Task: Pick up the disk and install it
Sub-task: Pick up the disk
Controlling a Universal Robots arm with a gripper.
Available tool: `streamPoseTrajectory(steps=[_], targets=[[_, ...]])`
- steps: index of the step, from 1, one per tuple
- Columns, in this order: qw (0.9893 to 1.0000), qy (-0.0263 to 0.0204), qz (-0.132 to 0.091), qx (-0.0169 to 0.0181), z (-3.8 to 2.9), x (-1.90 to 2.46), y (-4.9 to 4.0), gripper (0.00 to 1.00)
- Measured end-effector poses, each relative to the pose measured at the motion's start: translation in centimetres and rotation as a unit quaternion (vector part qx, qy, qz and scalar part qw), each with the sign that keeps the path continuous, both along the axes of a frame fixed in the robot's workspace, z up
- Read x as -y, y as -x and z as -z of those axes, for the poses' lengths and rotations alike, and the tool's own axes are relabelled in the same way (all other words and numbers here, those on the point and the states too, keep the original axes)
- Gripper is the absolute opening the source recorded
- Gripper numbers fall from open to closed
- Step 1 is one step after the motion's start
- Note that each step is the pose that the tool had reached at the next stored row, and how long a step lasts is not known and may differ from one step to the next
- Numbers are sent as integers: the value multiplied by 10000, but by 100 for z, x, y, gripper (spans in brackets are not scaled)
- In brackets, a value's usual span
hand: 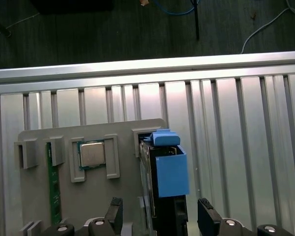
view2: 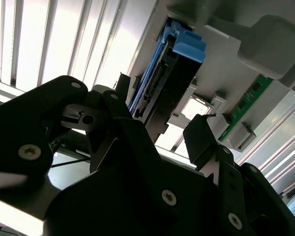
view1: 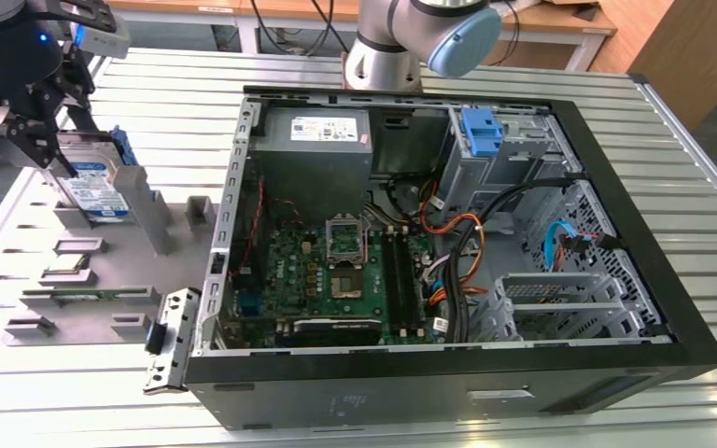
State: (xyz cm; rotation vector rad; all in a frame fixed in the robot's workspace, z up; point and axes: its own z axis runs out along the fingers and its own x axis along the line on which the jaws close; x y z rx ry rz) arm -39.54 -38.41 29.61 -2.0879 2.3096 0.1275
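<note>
Near the table's (view1: pixel 178 93) edge on the exterior view's left, at the far end of a grey holder (view1: pixel 134 271): the disk (view1: pixel 94 191), upright on edge in a slot, label and blue rails showing. Straddled by the gripper (view1: pixel 53 140), spread wide, with one finger (hand: pixel 115 212) on each side of the disk in both wrist views; cannot tell any contact, nothing gripped. Just beside the disk on the holder, a chip (hand: pixel 92 154) in its pocket, then a green board (hand: pixel 51 187) on edge. Well apart toward the exterior view's right, an open case (view1: pixel 396 397) lying on the table.
</note>
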Motion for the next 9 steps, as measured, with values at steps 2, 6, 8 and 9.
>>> streamPoseTrajectory(steps=[2, 6, 8, 9], targets=[[10000, 0, -1, 0, 0, 0, 0, 71], [10000, 0, 0, -1, -1, -1, 0, 71], [10000, 0, 0, -1, -1, -2, 0, 69], [10000, 0, 0, -1, -1, -2, 0, 62]])
